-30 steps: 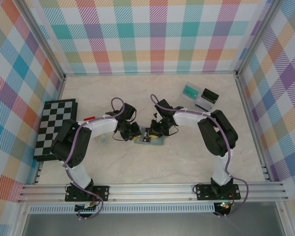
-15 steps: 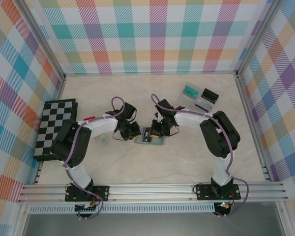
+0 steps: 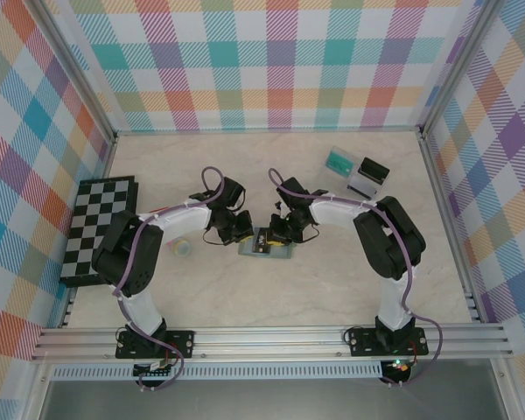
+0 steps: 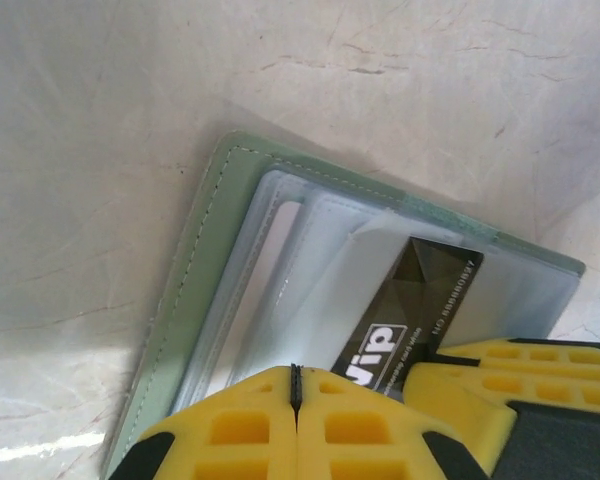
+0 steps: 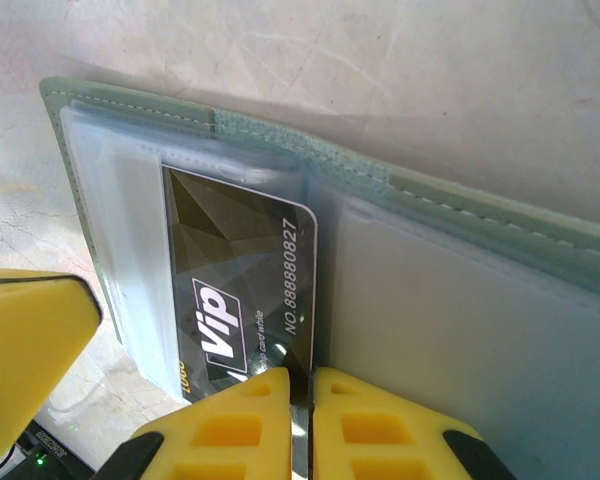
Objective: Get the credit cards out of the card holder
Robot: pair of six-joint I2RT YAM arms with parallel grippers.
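Extraction of the dark card (image 5: pixel 235 280) looks to be the step in hand. The card holder (image 3: pixel 267 248) lies open and flat on the surface (image 3: pixel 332 280), clear sleeves upward. The black "Vip" card sits in the sleeve just beside the holder's centre fold, and much of its face shows. I cannot make out any yellow or pink card in or near the holder. The left claw (image 4: pixel 295 400) is at the holder's left panel, its yellow pads pressed fully together. Nothing shows between them, so it seems to be hovering just above that panel rather than gripping it. The right claw (image 5: pixel 300 400) is over the holder's other side, closed down to a thin slit, with its tips touching the card's corner nearest the fold. The card lies face-up rather than edge-on in that slit, so I cannot tell whether it is pinched or only pressed. By my reading no card is out yet. The next move calls for the left claw to hold the holder down while the right claw drags or lifts the card along its sleeve toward the open end. The risk is the slick card slipping, or the whole holder sliding along with it. A chequered board (image 3: pixel 101 223) lies well to the holder's left.
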